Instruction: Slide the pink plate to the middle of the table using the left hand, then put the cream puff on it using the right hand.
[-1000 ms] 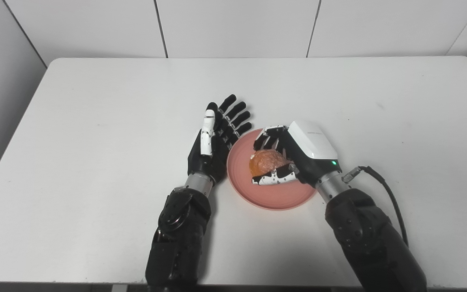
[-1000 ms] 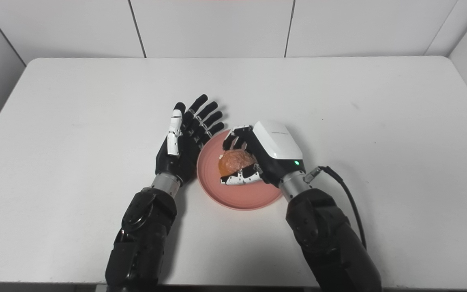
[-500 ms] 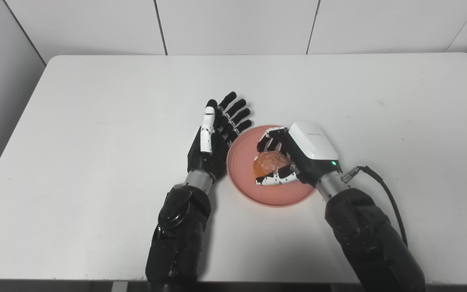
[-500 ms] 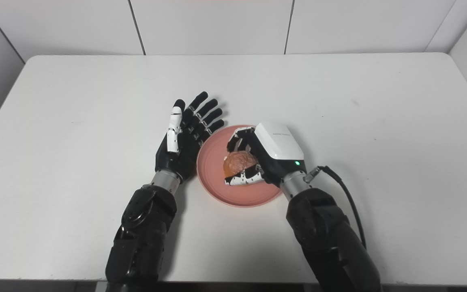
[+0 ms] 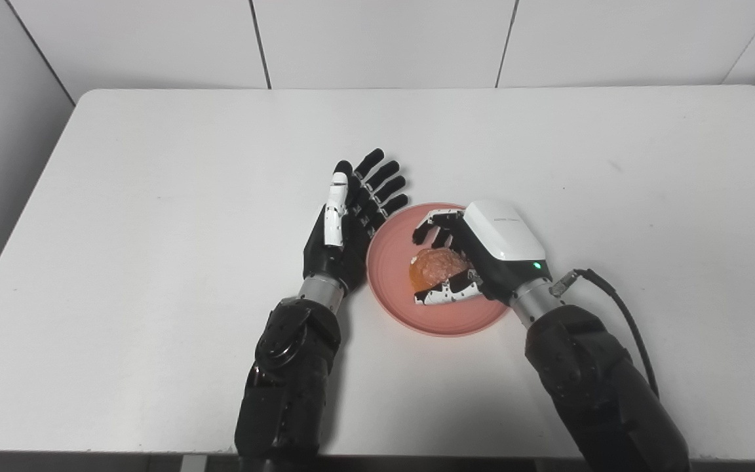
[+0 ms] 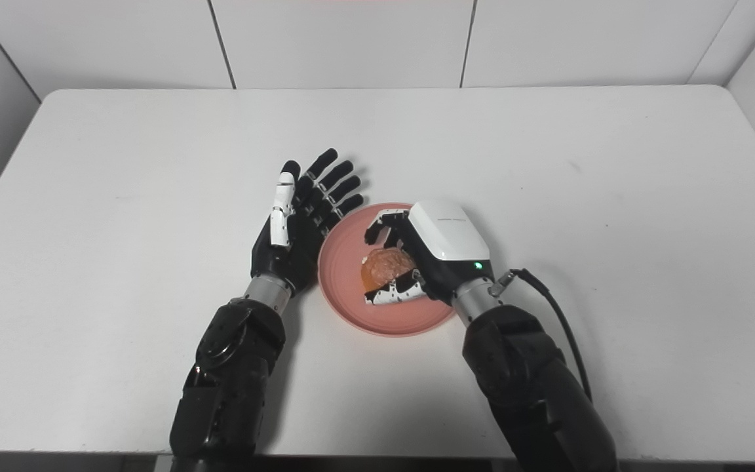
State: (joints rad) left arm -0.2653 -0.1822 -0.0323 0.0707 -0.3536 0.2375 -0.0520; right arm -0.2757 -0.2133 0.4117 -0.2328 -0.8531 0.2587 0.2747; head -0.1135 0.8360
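Observation:
The pink plate lies near the middle of the white table, toward its front. Over the plate my right hand is shut on the orange-brown cream puff, fingers above it and thumb under it. Whether the puff touches the plate I cannot tell. My left hand stands on edge just left of the plate, open, fingers spread and pointing away, with its palm close to the plate's left rim.
The white table is bordered by white wall panels at the back. A black cable loops out from my right wrist over the table at the right.
The camera tilted slightly a second ago. My right hand with the cream puff has come a little lower and nearer over the plate. The left hand has stayed put.

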